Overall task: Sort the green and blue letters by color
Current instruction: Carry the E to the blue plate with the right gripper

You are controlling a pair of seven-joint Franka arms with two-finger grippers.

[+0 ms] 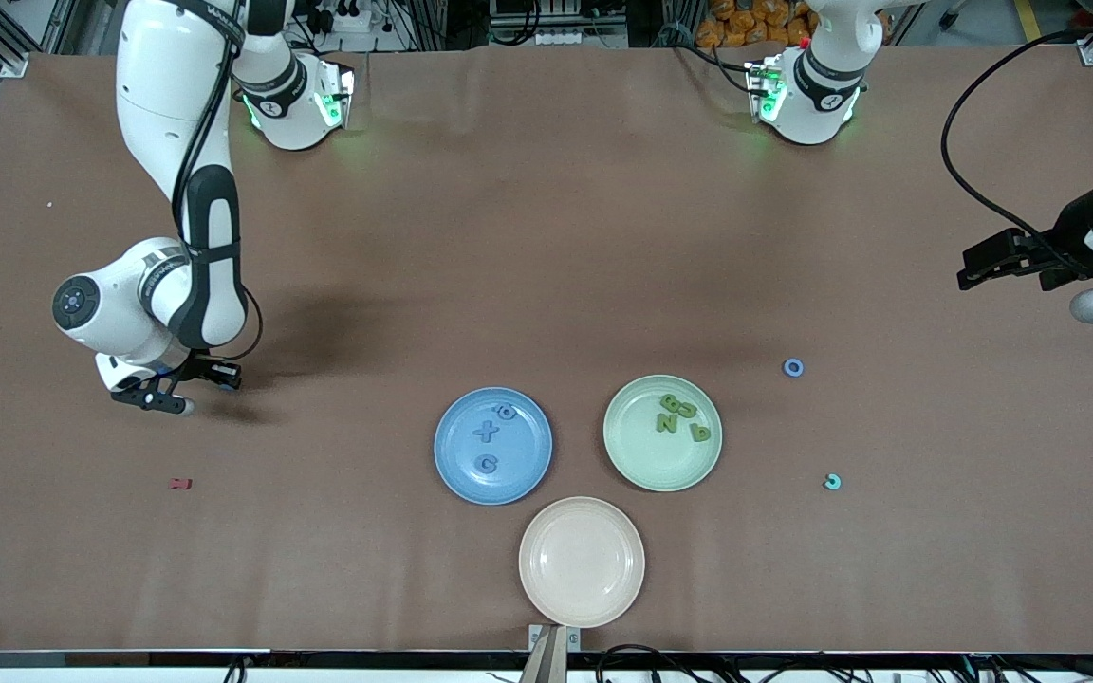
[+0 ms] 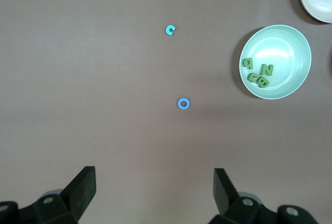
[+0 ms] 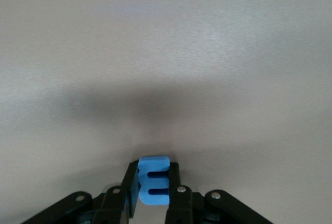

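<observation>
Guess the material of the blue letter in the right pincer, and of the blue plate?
Blue letter in the shut right pincer: probably foam, matte; it has a thick slab edge, cleanly cut notches and no shine. Blue plate: likely plastic or glazed ceramic, smooth with a soft sheen on its raised rim; the look leaves that open.

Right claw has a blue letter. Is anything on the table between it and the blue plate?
Nothing visible. The right claw, shut on the blue letter, sits toward the right arm's end; bare cloth runs to the blue plate. The dark red letter lies nearer the camera, off that line.
</observation>
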